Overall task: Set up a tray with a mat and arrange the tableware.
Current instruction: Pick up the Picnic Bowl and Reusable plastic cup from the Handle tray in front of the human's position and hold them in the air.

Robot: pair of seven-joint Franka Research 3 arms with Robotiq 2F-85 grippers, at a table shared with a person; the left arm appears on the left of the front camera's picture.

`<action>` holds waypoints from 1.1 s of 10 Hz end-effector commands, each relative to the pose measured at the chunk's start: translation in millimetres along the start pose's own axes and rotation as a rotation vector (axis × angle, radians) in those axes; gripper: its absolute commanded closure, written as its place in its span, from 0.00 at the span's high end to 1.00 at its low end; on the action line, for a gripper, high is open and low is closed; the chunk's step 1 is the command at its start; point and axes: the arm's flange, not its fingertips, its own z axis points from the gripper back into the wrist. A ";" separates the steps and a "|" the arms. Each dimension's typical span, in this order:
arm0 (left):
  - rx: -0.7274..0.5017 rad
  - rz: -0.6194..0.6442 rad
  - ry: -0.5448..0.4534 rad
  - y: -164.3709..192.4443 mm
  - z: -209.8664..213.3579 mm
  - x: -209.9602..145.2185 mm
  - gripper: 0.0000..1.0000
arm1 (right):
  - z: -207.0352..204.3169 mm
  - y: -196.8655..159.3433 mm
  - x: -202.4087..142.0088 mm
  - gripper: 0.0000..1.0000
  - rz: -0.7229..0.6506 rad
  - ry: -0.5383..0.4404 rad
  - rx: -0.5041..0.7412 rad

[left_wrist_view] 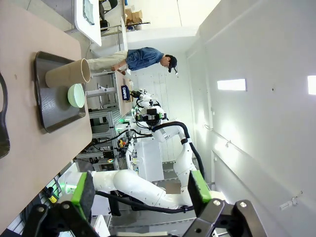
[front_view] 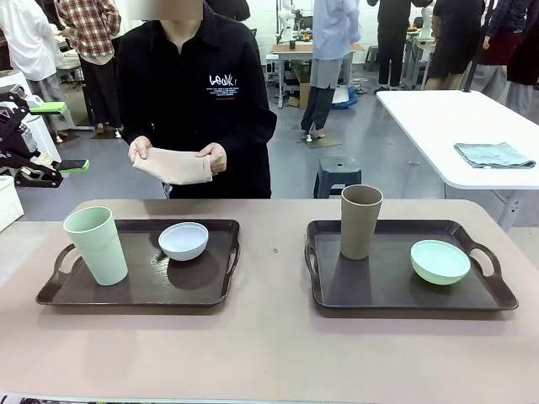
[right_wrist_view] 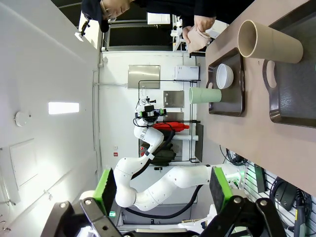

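Two dark brown trays sit side by side on the table. The left tray (front_view: 143, 284) carries a pale green cup (front_view: 95, 245) and a white bowl (front_view: 183, 241). On the right tray (front_view: 379, 288) stand a taupe cup (front_view: 360, 220) and a mint bowl (front_view: 440, 261). Behind the table a person holds a folded beige mat (front_view: 173, 166) in both hands. My left gripper (front_view: 63, 136) hangs open at the far left, above and away from the table. In the wrist views the left gripper (left_wrist_view: 139, 192) and the right gripper (right_wrist_view: 163, 186) are both open with nothing in them, far from the trays.
A second white table (front_view: 438, 118) at the right rear holds a folded grey cloth (front_view: 494, 154). A blue stool (front_view: 337, 175) stands on the floor behind the table. Bare tabletop runs between the trays and along the near edge.
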 end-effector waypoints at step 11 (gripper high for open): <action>0.628 -0.420 0.092 -108.4 30.3 -6.0 1.00 | -150.3 117.7 -43.0 1.00 0.596 0.155 -0.421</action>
